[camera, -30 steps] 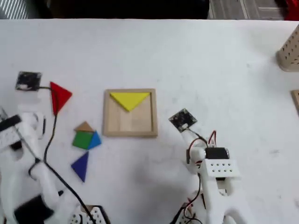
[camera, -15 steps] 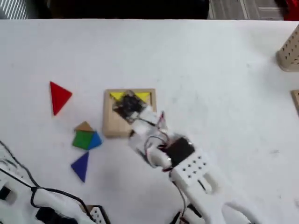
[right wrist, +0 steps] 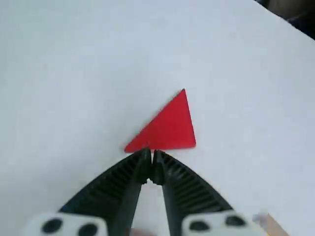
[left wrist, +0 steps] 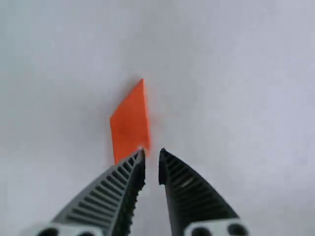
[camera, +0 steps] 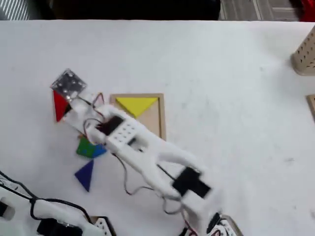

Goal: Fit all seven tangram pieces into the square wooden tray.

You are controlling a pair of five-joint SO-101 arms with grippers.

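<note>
The counter [camera: 221,73] stretches wide far and right of the wooden tray [camera: 161,118], which holds the yellow triangle [camera: 137,104] along its far edge. Left of the tray, the red triangle [right wrist: 167,130] lies flat just ahead of your right gripper [right wrist: 151,160], closed and empty. Your left gripper [left wrist: 151,160], barely parted, points at an orange piece [left wrist: 130,123] just ahead.

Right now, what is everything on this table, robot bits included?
wooden tray: one, pale wood, mid-table
yellow triangle: one, yellow, inside the tray
red triangle: one, red, on the table at the right claw's tips
green square: one, green, beside the tray
light blue triangle: one, against the green square
dark blue triangle: one, nearer the arms
orange parallelogram: one, just ahead of the left claw
perforated wooden block: one, tan, table edge
right claw: black, shut
left claw: black, slightly open
</note>
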